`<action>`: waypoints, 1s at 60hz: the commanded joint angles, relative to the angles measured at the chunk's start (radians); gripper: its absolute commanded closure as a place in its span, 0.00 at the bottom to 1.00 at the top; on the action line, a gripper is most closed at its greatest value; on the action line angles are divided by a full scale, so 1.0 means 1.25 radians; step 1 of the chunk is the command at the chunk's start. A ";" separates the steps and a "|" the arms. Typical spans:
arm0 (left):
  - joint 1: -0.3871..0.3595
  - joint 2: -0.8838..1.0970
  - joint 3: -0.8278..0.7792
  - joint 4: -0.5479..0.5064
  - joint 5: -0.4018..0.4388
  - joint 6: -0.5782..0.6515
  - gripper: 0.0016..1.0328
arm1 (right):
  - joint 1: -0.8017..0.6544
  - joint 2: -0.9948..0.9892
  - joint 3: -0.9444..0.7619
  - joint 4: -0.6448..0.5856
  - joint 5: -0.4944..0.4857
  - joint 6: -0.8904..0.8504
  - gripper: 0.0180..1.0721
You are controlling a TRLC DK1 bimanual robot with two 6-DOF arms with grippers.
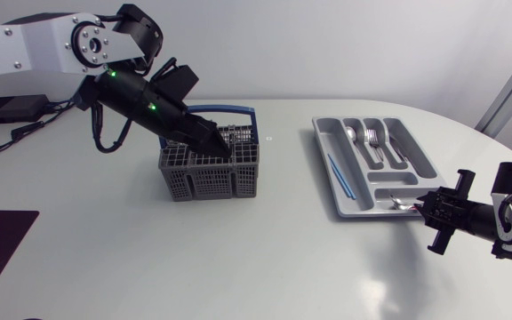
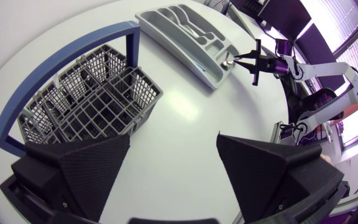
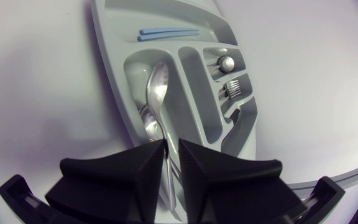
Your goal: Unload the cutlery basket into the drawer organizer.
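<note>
From above, the cutlery basket (image 1: 204, 178) sits at the table's nine o'clock under the left gripper (image 1: 213, 140); the drawer organizer (image 1: 323, 129) lies at three o'clock, the right gripper (image 1: 425, 207) at its five o'clock corner. The left wrist shows its fingers (image 2: 86, 171) spread wide, holding nothing. The right wrist shows fingers pinching the handle of a spoon (image 3: 157, 93) lying in the organizer: light, stiff, slick steel, likely best held mid-handle.
</note>
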State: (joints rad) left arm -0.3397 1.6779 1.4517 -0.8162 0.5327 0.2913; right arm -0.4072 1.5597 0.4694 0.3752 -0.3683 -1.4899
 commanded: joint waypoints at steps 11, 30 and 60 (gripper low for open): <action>-0.010 -0.022 -0.031 0.001 -0.010 0.009 0.05 | 0.007 -0.078 -0.032 -0.004 0.007 -0.014 0.16; 0.010 -0.065 -0.062 -0.001 -0.062 0.009 0.05 | 0.058 -0.275 0.070 -0.288 -0.002 0.140 0.12; 0.104 -0.218 -0.290 0.093 -0.166 0.028 0.34 | 0.506 -0.125 0.309 -0.401 0.124 0.610 0.59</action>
State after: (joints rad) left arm -0.2249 1.4300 1.1530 -0.7296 0.3470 0.3122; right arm 0.1699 1.3285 0.8131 -0.1303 -0.2379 -0.8295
